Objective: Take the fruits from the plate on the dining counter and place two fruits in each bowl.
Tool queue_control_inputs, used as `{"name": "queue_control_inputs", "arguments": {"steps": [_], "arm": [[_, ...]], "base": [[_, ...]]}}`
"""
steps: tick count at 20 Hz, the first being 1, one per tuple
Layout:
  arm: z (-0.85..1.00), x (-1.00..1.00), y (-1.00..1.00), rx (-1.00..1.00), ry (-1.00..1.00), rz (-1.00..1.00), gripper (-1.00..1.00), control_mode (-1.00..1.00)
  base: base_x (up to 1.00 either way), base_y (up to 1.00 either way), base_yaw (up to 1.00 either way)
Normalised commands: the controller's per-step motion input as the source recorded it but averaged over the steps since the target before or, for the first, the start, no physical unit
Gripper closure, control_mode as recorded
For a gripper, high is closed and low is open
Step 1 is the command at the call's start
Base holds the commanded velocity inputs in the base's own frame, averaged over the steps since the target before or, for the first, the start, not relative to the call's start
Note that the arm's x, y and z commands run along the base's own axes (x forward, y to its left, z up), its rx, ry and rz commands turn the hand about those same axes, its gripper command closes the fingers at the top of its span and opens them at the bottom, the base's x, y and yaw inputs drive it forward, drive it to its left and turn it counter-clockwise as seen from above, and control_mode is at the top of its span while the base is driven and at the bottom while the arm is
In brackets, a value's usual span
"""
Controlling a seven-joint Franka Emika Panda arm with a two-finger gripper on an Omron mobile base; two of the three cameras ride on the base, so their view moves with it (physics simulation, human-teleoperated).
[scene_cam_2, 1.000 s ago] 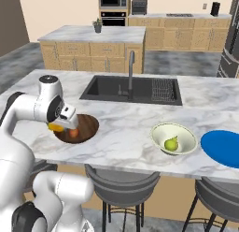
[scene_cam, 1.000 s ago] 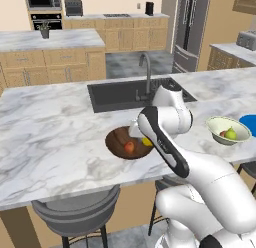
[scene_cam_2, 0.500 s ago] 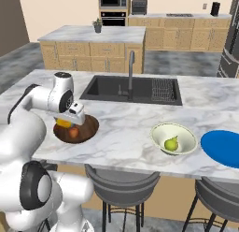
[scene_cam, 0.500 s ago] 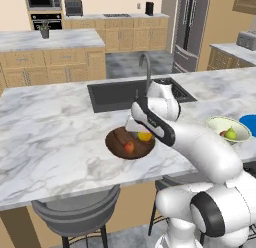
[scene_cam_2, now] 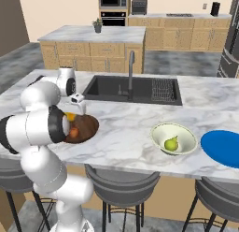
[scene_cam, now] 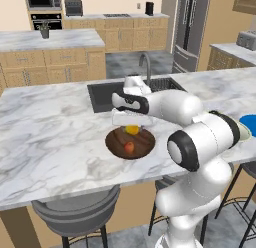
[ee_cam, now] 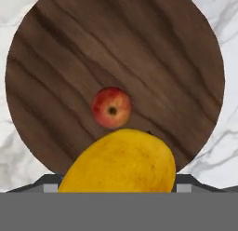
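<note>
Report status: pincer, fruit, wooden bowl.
Pincer shut on orange-yellow fruit, above wooden bowl. Red apple in bowl. Nothing in the way.

Red apple [ee_cam: 111,107] in brown bowl [ee_cam: 56,53], orange-yellow fruit [ee_cam: 118,162] above.

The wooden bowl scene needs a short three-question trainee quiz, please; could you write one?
1. True or false: the red apple lies in the wooden bowl.
2. Which fruit is in the cream bowl? A pear, B peach, C banana.
3. What does the hand hold above the wooden bowl?

Key: 1 true. 2 A, the pear. 3 the orange-yellow oval fruit.
</note>
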Motion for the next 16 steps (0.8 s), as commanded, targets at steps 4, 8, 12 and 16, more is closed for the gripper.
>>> {"name": "queue_control_inputs", "arguments": {"steps": [4, 8, 12, 16], "arm": [[-0.50, 0.30, 0.00, 0.00, -0.04, -0.01, 1.00, -1.00], [-0.73, 0.08, 0.00, 0.00, 0.00, 0.00, 1.00, -1.00], [-0.31, -0.07, 0.00, 0.00, -0.01, 0.00, 1.00, -1.00], [0.00, -0.13, 0.00, 0.01, 0.00, 0.00, -1.00, -1.00]], "base": [[0.00, 0.00, 0.00], [0.00, 0.00, 0.00], [0.00, 0.00, 0.00], [0.00, 0.00, 0.00]]}}
